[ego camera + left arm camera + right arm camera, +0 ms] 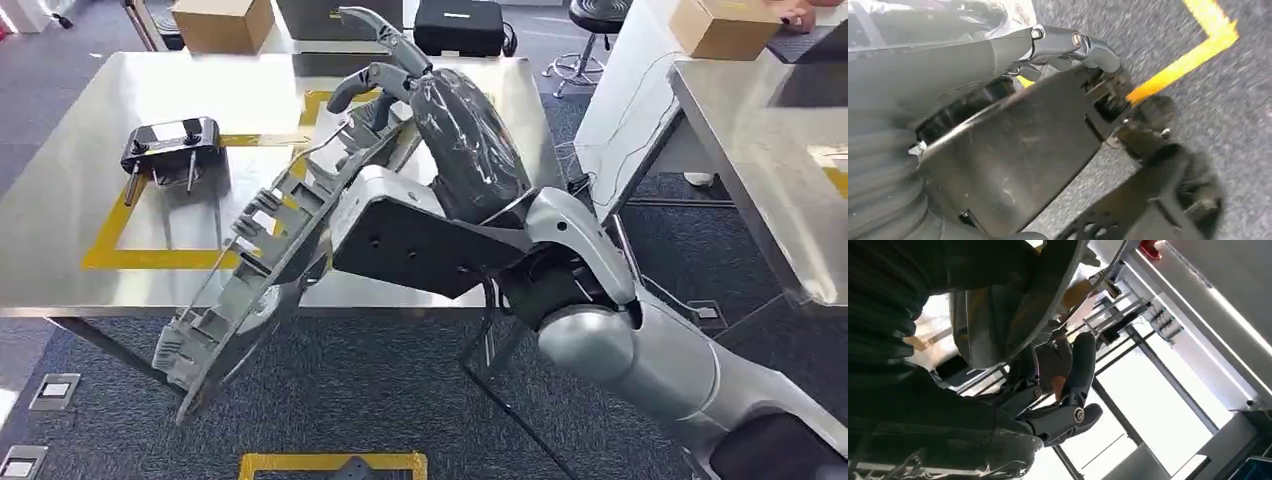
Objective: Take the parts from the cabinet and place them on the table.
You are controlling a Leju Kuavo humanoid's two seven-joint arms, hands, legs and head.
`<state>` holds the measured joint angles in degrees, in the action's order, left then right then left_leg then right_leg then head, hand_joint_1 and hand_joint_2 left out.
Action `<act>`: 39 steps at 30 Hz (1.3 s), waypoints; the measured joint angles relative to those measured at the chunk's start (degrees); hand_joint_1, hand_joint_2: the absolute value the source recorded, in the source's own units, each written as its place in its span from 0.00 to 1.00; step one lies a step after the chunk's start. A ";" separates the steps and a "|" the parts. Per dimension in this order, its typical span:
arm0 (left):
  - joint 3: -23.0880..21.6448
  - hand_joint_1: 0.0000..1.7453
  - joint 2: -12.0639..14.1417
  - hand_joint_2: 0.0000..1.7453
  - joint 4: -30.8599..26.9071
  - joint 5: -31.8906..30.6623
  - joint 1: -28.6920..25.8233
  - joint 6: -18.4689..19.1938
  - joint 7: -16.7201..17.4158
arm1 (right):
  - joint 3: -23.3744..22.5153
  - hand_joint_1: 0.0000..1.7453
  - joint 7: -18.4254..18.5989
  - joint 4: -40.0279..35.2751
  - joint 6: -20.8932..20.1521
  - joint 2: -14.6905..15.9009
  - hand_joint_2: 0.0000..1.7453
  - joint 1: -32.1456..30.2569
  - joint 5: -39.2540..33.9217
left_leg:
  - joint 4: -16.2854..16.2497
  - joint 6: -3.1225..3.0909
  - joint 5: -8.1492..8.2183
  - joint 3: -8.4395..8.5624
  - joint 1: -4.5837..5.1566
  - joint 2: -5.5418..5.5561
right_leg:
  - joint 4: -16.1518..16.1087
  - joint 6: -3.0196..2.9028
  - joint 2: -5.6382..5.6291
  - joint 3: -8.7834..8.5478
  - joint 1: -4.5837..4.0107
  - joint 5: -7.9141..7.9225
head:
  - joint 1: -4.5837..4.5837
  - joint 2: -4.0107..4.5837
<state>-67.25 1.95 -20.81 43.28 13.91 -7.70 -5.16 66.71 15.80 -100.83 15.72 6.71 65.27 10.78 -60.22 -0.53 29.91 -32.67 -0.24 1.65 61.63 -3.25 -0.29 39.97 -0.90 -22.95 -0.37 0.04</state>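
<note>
A long curved grey plastic part [268, 245] with ribs and clips slants across the front edge of the steel table [80, 200]. Its upper end is over the tabletop and its lower end hangs off above the carpet. My right hand [425, 105], wrapped in clear film, grips the upper end with fingers [375, 80] curled over the rim. The right wrist view shows those fingers [1070, 400] hooked round the part's curved edge [1048, 315]. In the left wrist view my left hand [1063, 42] hangs low over the carpet beside a dark panel [1013, 150]; whether it holds anything is unclear.
A black remote controller [172, 145] lies on the table inside a yellow taped rectangle [150, 258]. Cardboard boxes [222, 22], a black case [458, 25] and a stool [592, 30] stand behind. A second steel table [760, 130] is at the right. Yellow tape [330, 463] marks the floor.
</note>
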 joint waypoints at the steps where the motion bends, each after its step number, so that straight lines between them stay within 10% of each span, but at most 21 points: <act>1: 0.00 0.00 -0.11 1.00 0.00 0.00 0.02 0.22 0.00 | 0.04 1.00 0.00 0.11 0.00 0.00 1.00 0.04 -0.13 | 0.07 0.55 -0.03 -0.07 -0.30 -0.07 | -0.40 -0.21 -0.06 -0.30 -0.34 -0.51 | -0.48 0.00; 3: -0.05 0.00 -0.18 1.00 -0.02 -0.07 0.15 0.55 0.07 | 0.00 1.00 0.00 0.17 0.06 0.04 1.00 0.10 -0.44 | 1.03 1.03 -0.07 0.34 -0.42 -0.20 | -1.63 -0.63 -0.07 -0.96 -0.47 -0.83 | -0.87 0.00; 5: -0.05 0.00 0.02 1.00 -0.02 -0.13 0.24 0.53 0.11 | -0.09 1.00 0.02 0.30 0.15 0.04 1.00 0.04 -0.46 | -0.23 1.46 0.96 -0.14 -0.25 -0.74 | -4.88 0.22 0.26 -3.24 0.43 -0.88 | -0.66 0.00; 9: -0.05 0.00 0.56 1.00 0.02 -0.17 -0.05 0.48 0.26 | 0.02 1.00 0.11 0.81 0.20 0.18 1.00 -0.42 -0.46 | -14.32 2.54 5.94 -7.47 -0.75 -0.79 | -4.86 0.54 0.32 -4.57 0.80 -1.88 | -0.05 0.00; 11: -0.05 0.00 0.70 1.00 0.02 -0.39 -0.09 0.48 0.29 | 0.07 1.00 0.26 1.07 0.20 0.28 1.00 -0.41 -0.46 | -11.86 3.15 1.96 -7.33 -1.06 -0.85 | -4.16 0.98 0.14 -4.98 1.09 -2.69 | 0.09 0.00; 13: -0.05 0.00 0.85 1.00 0.02 -0.79 -0.04 0.48 0.42 | 0.02 1.00 0.26 1.09 0.24 0.26 1.00 -0.09 -0.46 | -2.50 3.66 -4.54 -4.03 -1.49 -1.09 | -2.68 1.69 0.00 -5.34 1.65 -4.01 | 0.17 0.00; 20: -0.02 0.00 1.05 1.00 0.00 -1.11 0.06 0.50 0.50 | -0.15 1.00 0.79 1.25 0.31 0.46 1.00 0.44 -0.44 | -0.34 0.46 -1.85 -2.15 -1.16 -0.81 | -0.42 3.71 0.07 -4.10 1.47 -5.69 | 0.35 0.00; 23: -0.02 0.00 1.05 1.00 0.00 -1.11 0.28 0.50 0.50 | -0.24 1.00 0.83 1.27 0.33 0.50 1.00 0.58 -0.42 | -0.35 0.01 -1.54 -2.01 -1.15 -0.83 | 11.51 4.20 0.11 2.46 1.59 -10.37 | -0.33 0.00; 25: -0.02 0.00 1.09 1.00 0.00 -1.16 0.16 0.50 0.50 | -0.22 1.00 1.00 1.36 0.33 0.74 1.00 0.45 -0.44 | -0.36 -0.17 -1.21 -1.70 -1.08 -0.79 | 15.69 4.10 0.10 5.80 1.59 -9.87 | -0.46 0.00; 29: 0.00 0.00 1.05 1.00 0.00 -1.18 0.20 0.50 0.50 | -0.24 1.00 1.01 1.40 0.33 0.83 1.00 0.66 -0.42 | -0.24 0.29 0.12 0.14 -1.02 -0.39 | 0.43 2.40 -0.04 0.06 1.08 0.09 | -0.68 0.00; 35: 0.02 0.00 0.76 1.00 -0.02 -1.42 0.34 0.74 0.50 | -0.28 1.00 1.22 1.40 0.37 0.92 1.00 0.82 -0.39 | 0.25 2.21 0.71 -0.11 -1.04 -0.79 | -3.44 1.32 0.16 -2.34 1.06 -1.39 | -0.70 0.00; 39: 0.02 0.00 0.85 1.00 0.02 -2.01 0.08 0.70 0.50 | -0.09 1.00 1.40 1.64 0.37 1.07 1.00 0.44 -0.37 | -13.82 2.87 6.09 -6.99 -1.04 -0.90 | -3.68 0.67 0.28 -3.85 1.06 -2.31 | 0.04 0.00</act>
<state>-67.23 2.80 -20.79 41.27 13.99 -6.99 -4.66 66.62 17.20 -99.19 16.09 7.78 65.71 10.40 -74.04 2.34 36.01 -39.66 -1.28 0.76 57.95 -2.58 -0.01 36.12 0.16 -25.26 -0.33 0.04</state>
